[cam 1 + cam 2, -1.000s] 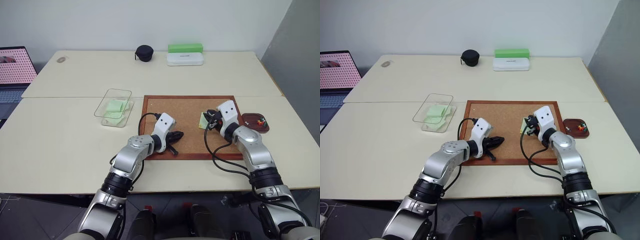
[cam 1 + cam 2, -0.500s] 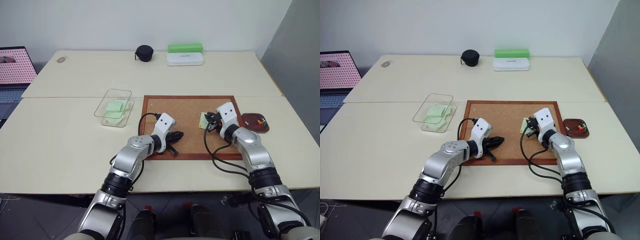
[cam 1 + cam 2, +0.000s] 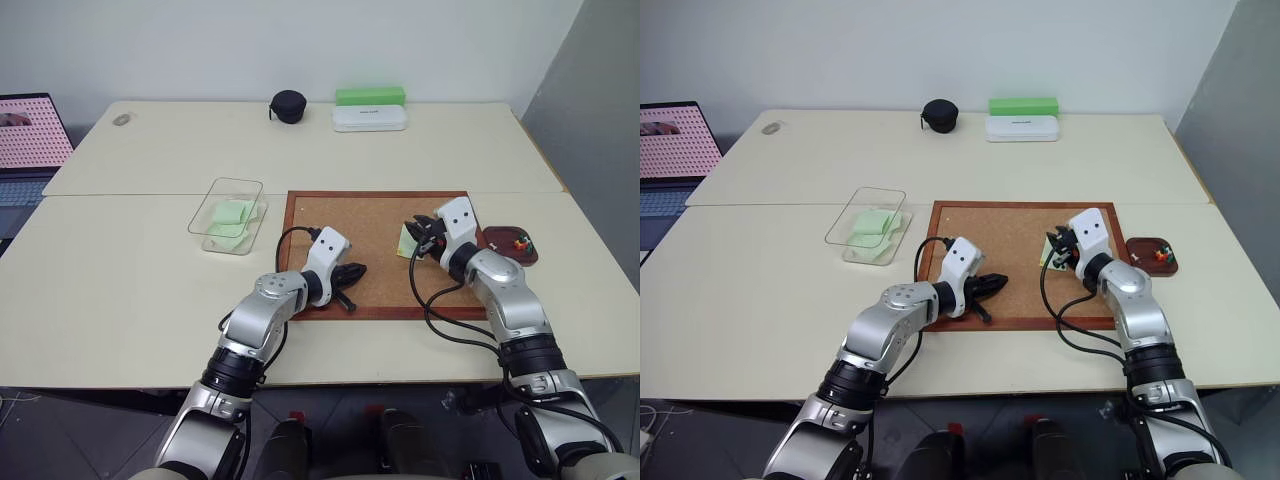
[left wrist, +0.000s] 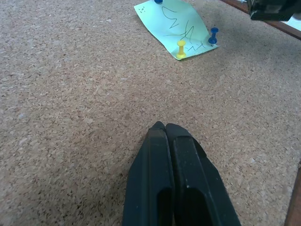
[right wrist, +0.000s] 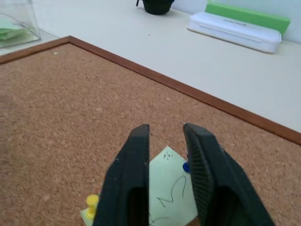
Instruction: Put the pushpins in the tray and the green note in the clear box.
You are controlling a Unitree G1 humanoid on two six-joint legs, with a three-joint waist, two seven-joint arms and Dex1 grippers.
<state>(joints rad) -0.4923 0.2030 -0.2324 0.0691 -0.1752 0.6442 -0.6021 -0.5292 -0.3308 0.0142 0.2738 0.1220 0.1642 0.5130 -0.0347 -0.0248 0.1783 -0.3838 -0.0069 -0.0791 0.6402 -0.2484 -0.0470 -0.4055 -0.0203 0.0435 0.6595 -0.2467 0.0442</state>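
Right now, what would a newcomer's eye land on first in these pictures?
Probably the corkboard mid-table, where the right gripper hovers open over a green note pinned by yellow and blue pushpins. The left gripper rests shut on the cork. Left of the board, a clear box already holds green notes.

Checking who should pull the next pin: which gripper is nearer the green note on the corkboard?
Right. The right gripper hovers open directly over the green note; the left gripper rests shut on the corkboard, well short of it.
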